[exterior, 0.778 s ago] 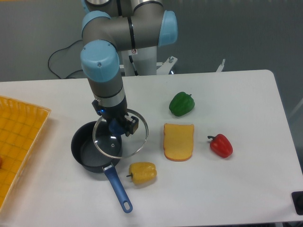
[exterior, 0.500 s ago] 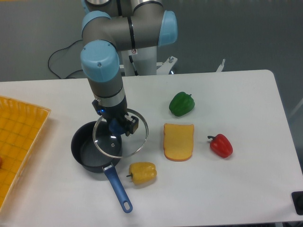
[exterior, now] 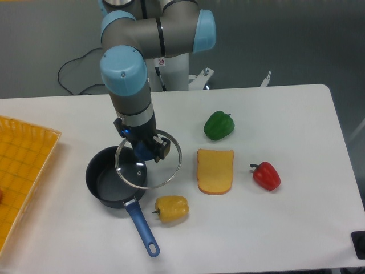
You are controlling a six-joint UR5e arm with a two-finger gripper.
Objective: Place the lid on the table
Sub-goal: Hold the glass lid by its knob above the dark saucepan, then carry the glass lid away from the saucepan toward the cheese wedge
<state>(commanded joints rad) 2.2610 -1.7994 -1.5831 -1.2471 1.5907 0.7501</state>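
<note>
change: arm, gripper (exterior: 147,150) and lid (exterior: 148,166) shifted slightly right since the earlier frames; lid now overlaps less of the saucepan (exterior: 114,184), more of it hangs past the pan's right edge
lid position: held up in the air, tilted, over the saucepan's right rim and the table (exterior: 274,228) just beside it; not resting on the tabletop
jaws: about half open, gripping the lid's dark blue centre knob, gripper pointing down
lid look: round, clear glass, thin silver metal rim, pan bottom visible through it; about as wide as the saucepan
saucepan: dark, round, open, glossy inside; blue handle pointing toward the front edge, hole at its end
table: white, smooth, rounded corners
green pepper (exterior: 219,125): glossy, lumpy, behind the yellow slab
yellow slab (exterior: 215,170): flat, orange-yellow, rounded at the near end, right of the lid, apart from it
red pepper (exterior: 266,175): shiny, dark stem, right of the slab
yellow pepper (exterior: 171,208): just beside the pan handle, in front of the lid
tray (exterior: 20,177): yellow, gridded, at the left edge, partly cut off
arm: grey tubes, light blue joint caps
</note>
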